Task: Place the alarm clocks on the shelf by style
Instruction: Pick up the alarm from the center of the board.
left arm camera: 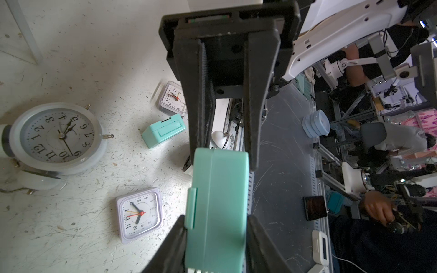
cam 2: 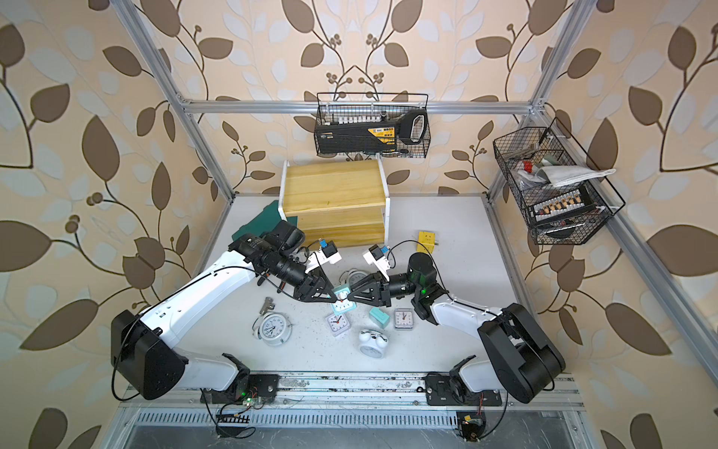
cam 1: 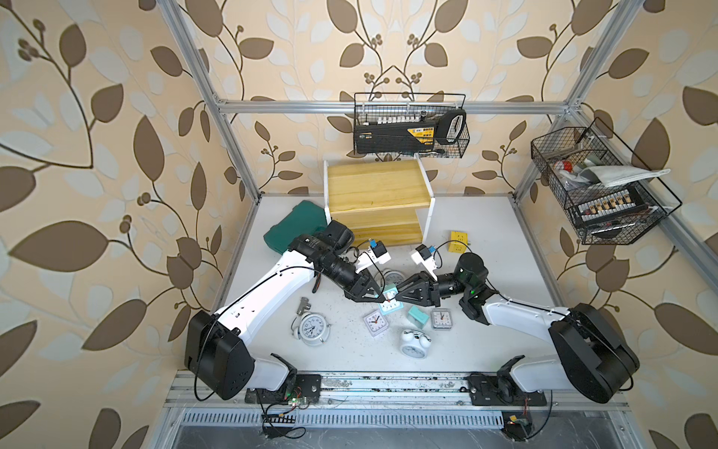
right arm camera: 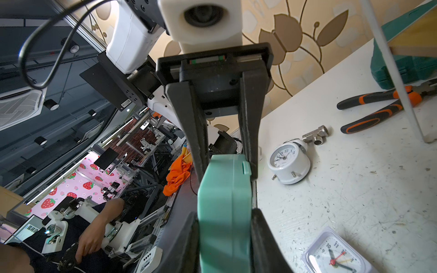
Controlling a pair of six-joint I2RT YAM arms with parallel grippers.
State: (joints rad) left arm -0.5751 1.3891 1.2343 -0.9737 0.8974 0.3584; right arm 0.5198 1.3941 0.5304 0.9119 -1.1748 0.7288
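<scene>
White and scuffed, the table (cam 1: 485, 272) sits inside walls papered with brown leaves. Take the pinched clock as the dial's centre and the far wall as 12 o'clock. Nearest the arms' bases, the near twin-bell clock (cam 1: 413, 342) lies at 5 o'clock and the left twin-bell clock (cam 1: 311, 328) at 8 o'clock. Both have their dials in view, and a metal fitting (cam 1: 303, 307) lies just beside the latter's bells. Next comes a loose row: the lilac clock (cam 1: 375, 322) at 7 o'clock, the tipped mint clock (cam 1: 418, 317) at 4 o'clock with its back showing, and the grey clock (cam 1: 441, 319) just past it. At the centre the left gripper (cam 1: 383, 298) and the right gripper (cam 1: 395, 298) meet tip to tip. Each pinches the held mint clock (cam 1: 389, 308) from an opposite end, and both wrist views show fingers pressed against its sides. Just behind, at 12 o'clock, the far twin-bell clock (cam 1: 392, 278) is partly hidden by the grippers. Farther off, the yellow cube (cam 1: 458, 241) lies at 2 o'clock and the green case (cam 1: 299, 225) at 10 o'clock. The shelf (cam 1: 373, 202) stands at 12 o'clock near the back wall.
</scene>
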